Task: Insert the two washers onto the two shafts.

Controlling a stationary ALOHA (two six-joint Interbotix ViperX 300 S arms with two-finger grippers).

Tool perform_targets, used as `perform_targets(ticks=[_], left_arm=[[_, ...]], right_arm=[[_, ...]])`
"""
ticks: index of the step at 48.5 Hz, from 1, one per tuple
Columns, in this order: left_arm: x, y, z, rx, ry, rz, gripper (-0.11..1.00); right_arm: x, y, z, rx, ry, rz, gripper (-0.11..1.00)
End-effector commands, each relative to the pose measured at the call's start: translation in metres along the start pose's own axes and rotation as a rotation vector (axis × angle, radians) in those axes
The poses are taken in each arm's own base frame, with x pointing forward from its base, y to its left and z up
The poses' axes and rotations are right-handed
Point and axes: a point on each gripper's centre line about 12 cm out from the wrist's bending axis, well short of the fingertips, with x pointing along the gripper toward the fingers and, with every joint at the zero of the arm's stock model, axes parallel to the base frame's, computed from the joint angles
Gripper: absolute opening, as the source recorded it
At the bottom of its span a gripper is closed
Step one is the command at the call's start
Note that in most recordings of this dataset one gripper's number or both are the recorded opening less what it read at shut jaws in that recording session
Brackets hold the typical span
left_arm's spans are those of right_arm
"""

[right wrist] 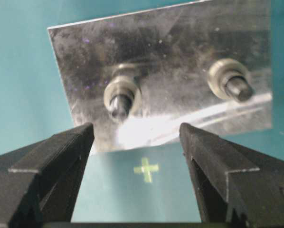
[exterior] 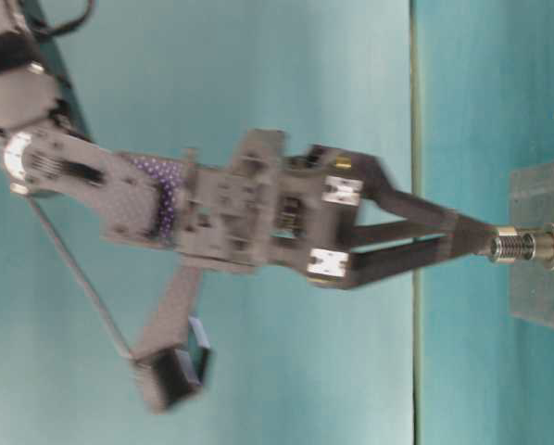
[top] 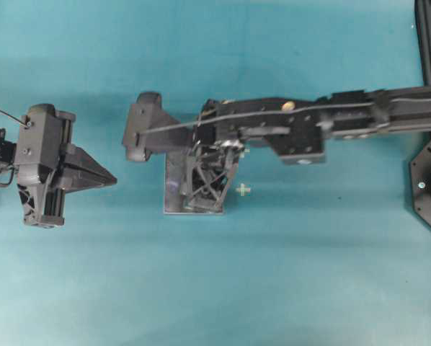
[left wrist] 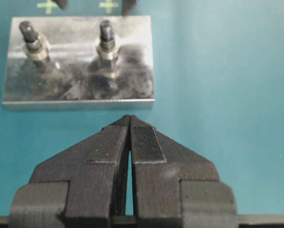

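Item: silver ring-shaped metal washer [right wrist: 122, 91] — sitting around the dark threaded metal shaft [right wrist: 118, 105] on the rectangular steel plate [right wrist: 180, 52] (teal table [top: 331, 274] beneath). The black right gripper [right wrist: 137, 137] is hanging just above it, jaws spread wide and holding nothing, the washer lying between and beyond the fingertips. The black left gripper [left wrist: 129, 124] is resting near the plate's edge, jaws pressed together — empty.

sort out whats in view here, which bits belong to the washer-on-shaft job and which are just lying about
Part of the job:
- metal plate
- nearer shaft with a washer around it
- second shaft, also ringed
- right end effector, open above the plate

Just there:
- left end effector, shut, short of the plate
- yellow cross marks on the teal table
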Motion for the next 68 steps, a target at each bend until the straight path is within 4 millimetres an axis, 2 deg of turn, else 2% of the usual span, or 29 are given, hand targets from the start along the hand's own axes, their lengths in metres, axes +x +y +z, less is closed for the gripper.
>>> perform_targets(ticks=[1,9,14,24,31,41,46,55,68], left_arm=[[-0.001,-0.001,0.006,0.001,-0.021,-0.002,0.0],[-0.002,0.0,0.003,-0.005,-0.017,-0.002,0.0],[-0.002,-0.001,0.0,-0.004,-0.011,-0.003,0.0],[-0.002,-0.001,-0.001,-0.006,-0.009,-0.003,0.0],[-0.002,-0.001,0.0,-0.006,-0.012,-0.003,0.0],[-0.003,-0.001,0.0,-0.006,-0.014,-0.003,0.0],[-0.003,-0.001,0.0,-0.006,-0.017,-0.003,0.0],[-0.007,-0.001,0.002,-0.003,-0.032,-0.003,0.0],[-0.02,-0.001,0.006,-0.005,-0.144,-0.007,0.0]], right_arm=[[-0.037,-0.002,0.007,0.008,-0.088,0.01,0.79],[-0.056,-0.002,0.005,0.004,-0.136,0.017,0.78],[-0.063,-0.004,0.001,0.004,-0.147,0.011,0.72],[-0.07,-0.008,-0.013,0.006,-0.173,0.013,0.5],[-0.071,-0.009,-0.024,0.009,-0.196,0.016,0.38],[-0.078,-0.01,-0.036,0.031,-0.253,0.031,0.11],[-0.082,-0.01,-0.043,0.042,-0.285,0.038,0.03],[-0.086,-0.012,-0.063,0.045,-0.334,0.05,0.01],[-0.09,-0.016,-0.092,0.047,-0.423,0.066,0.01]])
